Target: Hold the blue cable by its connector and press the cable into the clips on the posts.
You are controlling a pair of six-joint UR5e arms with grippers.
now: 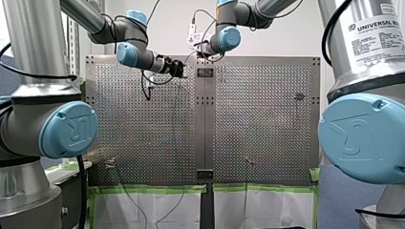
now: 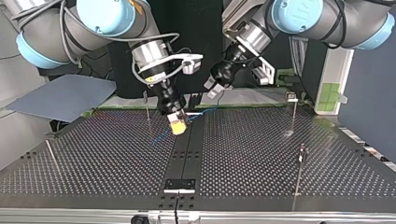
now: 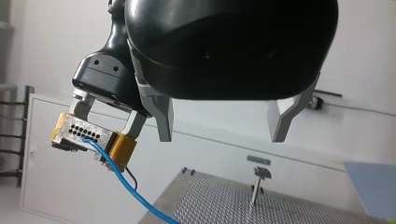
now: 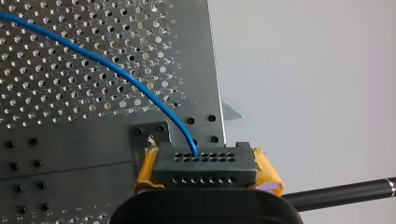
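Yellow-padded, my right gripper pinches a dark grey connector with rows of small holes, just left of centre in the top view; its thin blue cable arcs away over the perforated table. My left gripper gapes wide.

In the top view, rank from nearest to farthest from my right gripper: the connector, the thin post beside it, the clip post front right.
1. The connector: in the right gripper's jaws.
2. The thin post: toward the view's left.
3. The clip post: front right.
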